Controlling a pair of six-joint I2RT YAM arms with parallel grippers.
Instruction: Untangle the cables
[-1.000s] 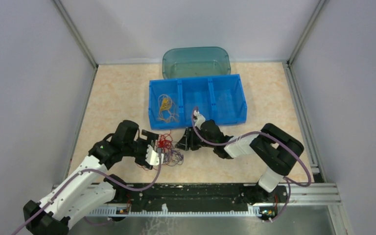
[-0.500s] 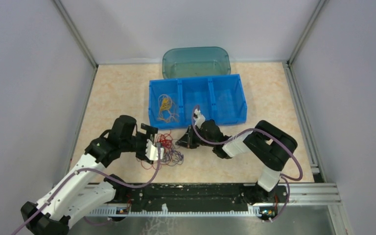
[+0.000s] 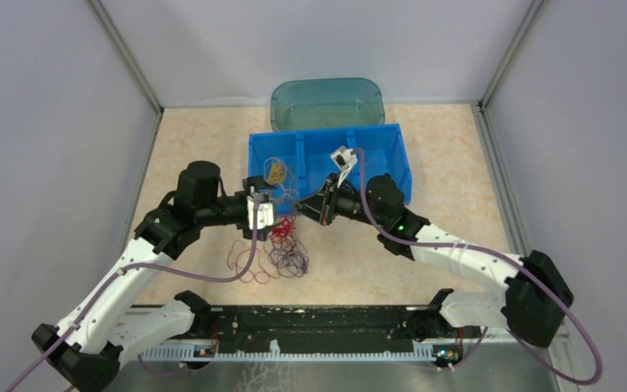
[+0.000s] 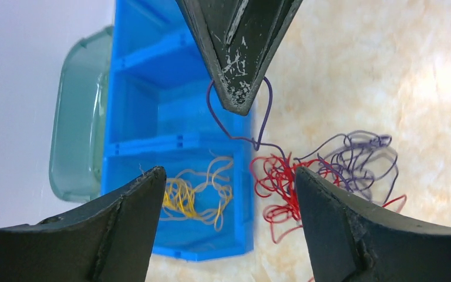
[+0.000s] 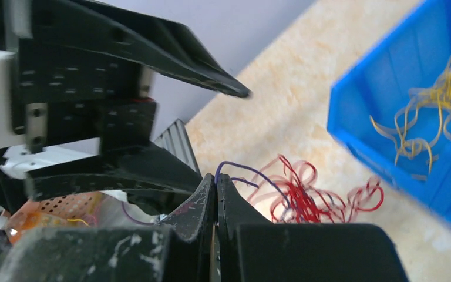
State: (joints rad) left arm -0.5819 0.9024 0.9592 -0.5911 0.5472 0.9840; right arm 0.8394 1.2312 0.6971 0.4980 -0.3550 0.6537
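Tangle of thin, curly red and purple cables [image 3: 287, 245] on marbled table [image 3: 188, 163], just off blue plastic bin [image 3: 375, 155] front-left corner. I see right gripper [image 5: 216, 179] pinched on purple strand [image 4: 258, 126]; left gripper [image 4: 229, 176] spread wide, empty.

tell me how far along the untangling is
Done: the yellow cables lie apart in the left compartment of the blue bin. In hand: the right pincer is shut on a purple cable, the left pincer open beside it. Left: the red and purple clump on the table is tangled.
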